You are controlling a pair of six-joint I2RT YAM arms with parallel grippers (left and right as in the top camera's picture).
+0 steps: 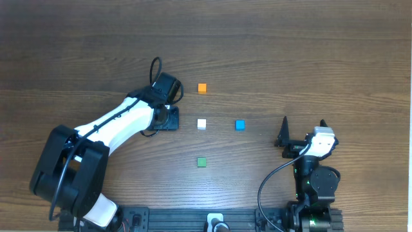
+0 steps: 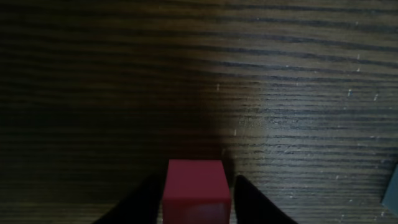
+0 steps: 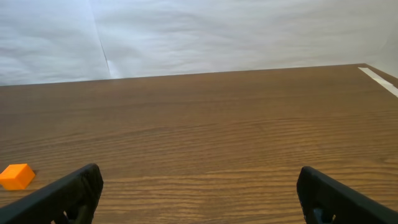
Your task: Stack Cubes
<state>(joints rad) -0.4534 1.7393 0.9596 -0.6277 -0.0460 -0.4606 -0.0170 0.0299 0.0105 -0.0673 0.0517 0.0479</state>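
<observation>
Small red cube sits between the left gripper's dark fingers, apparently pinched, low over the wooden table. From above, the small white cube lies just right of that gripper, nearest it. Right gripper gapes wide, empty.

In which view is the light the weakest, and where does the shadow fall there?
Left wrist view: the darkest, as a heavy shadow covers the table around the red cube at the left hand, and only part of the table beyond it is lit. Top view: even light, no heavy shadow. Right wrist view: bright and even, no strong shadow.
</observation>
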